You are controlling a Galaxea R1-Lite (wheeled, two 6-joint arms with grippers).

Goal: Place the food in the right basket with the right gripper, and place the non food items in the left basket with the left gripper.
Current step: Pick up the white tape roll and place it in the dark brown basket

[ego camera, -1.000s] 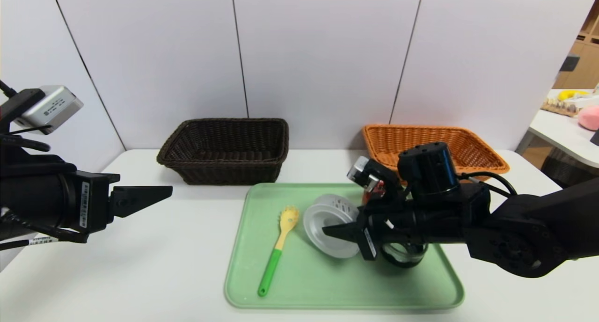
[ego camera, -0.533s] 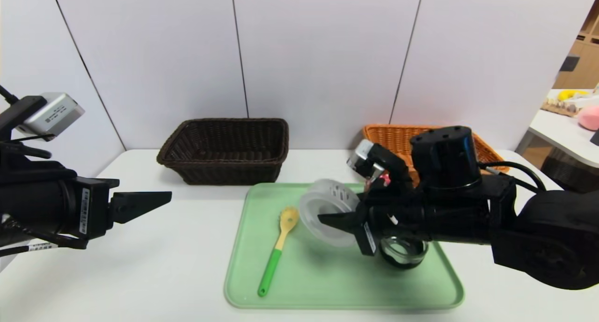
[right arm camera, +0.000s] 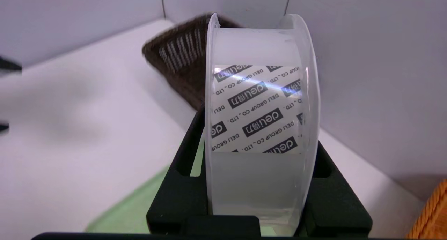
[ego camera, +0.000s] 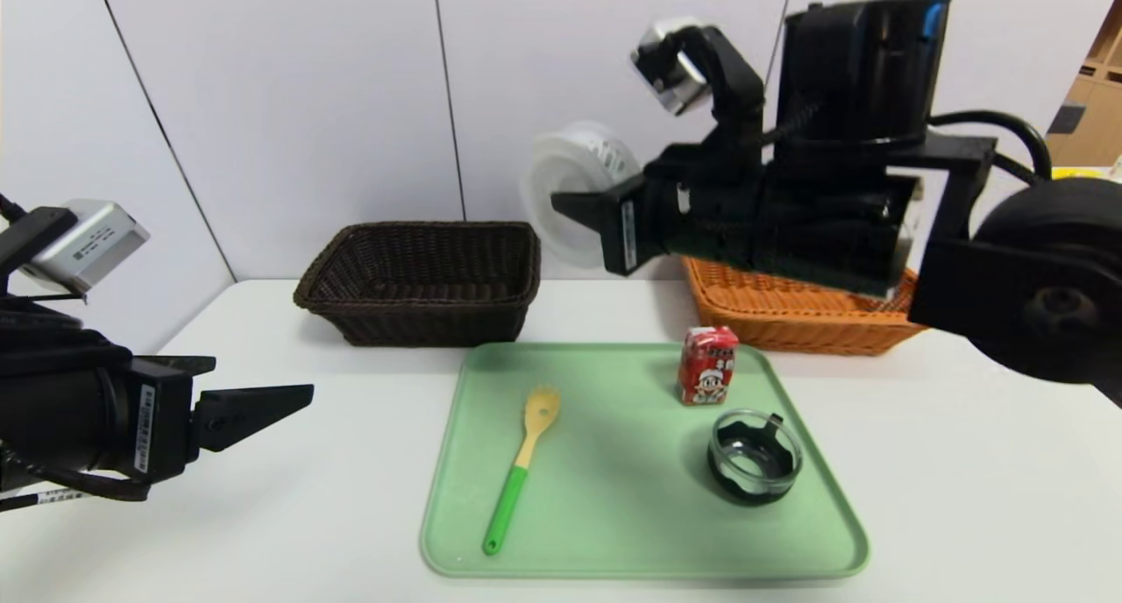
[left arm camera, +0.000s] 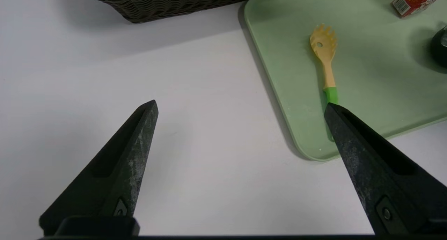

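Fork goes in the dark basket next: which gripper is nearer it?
Left. The left gripper hovers open just beside the tray by the fork; the right gripper is high above, holding the white container.

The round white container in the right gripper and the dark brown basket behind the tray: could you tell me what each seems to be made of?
The round white container, clamped in the right gripper, looks like translucent frosted plastic: light passes through its smooth, glossy wall. The dark brown basket looks like matte woven wicker, natural or synthetic; ribbed strands show.

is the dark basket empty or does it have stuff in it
Empty as far as shown: the dark basket shows only bare weave inside in the head view.
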